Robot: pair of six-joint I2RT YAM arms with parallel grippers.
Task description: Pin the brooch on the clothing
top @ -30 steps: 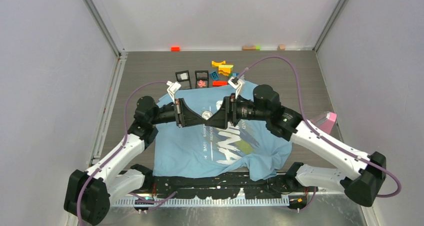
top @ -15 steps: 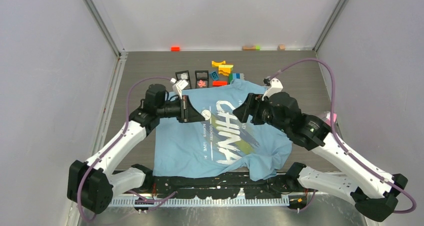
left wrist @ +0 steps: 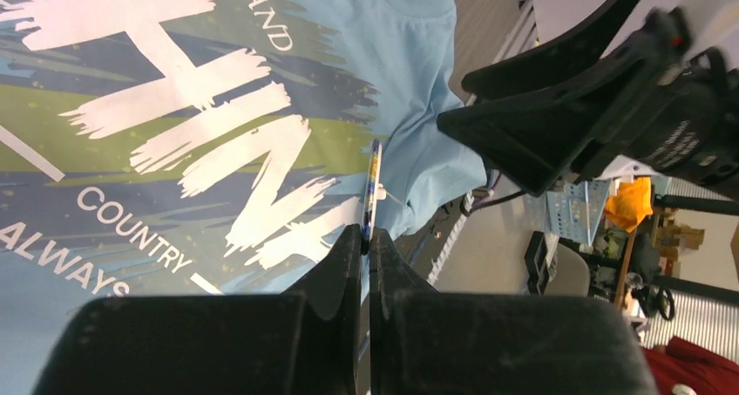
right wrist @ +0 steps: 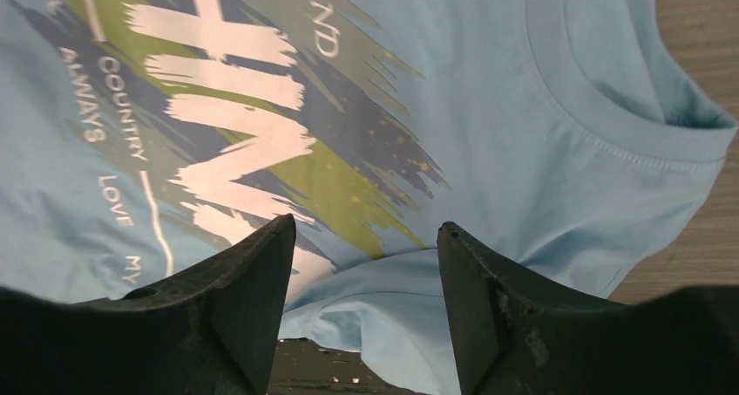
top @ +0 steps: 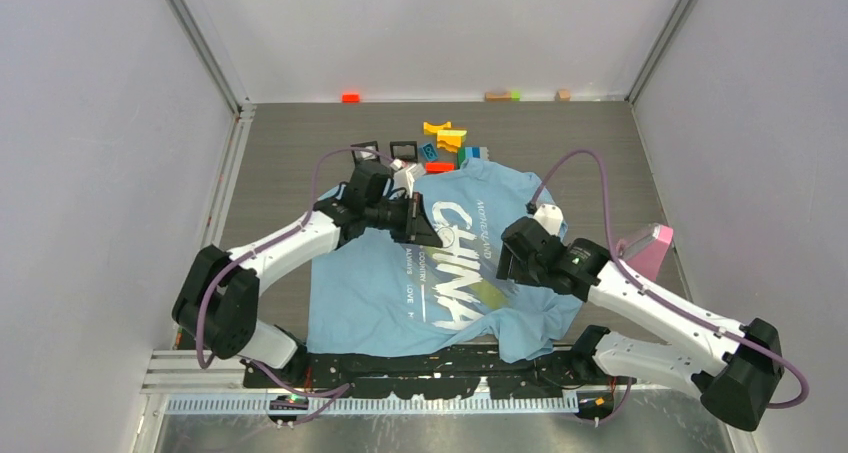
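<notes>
Grip comes first: the left claw has its fingers pressed together on the brooch. In the left wrist view the brooch shows edge-on, a thin coloured sliver standing out past the fingertips and in line with them. Its long axis therefore runs along the claw's own reach, with the flat faces caught between the fingers and only the rim turned toward the shirt. The shirt lies spread chest-up below and ahead of that rim. The brooch hangs over the lower strokes of the white letters; whether it touches the cloth I cannot tell. Further right, the right claw hovers over the same chest with its fingers apart and nothing between them, near the left claw but not touching it. By my reading the left arm alone carries the piece. The coming move then turns on tipping the brooch face-down toward the cloth, and the right claw is close enough to steady the fabric.
</notes>
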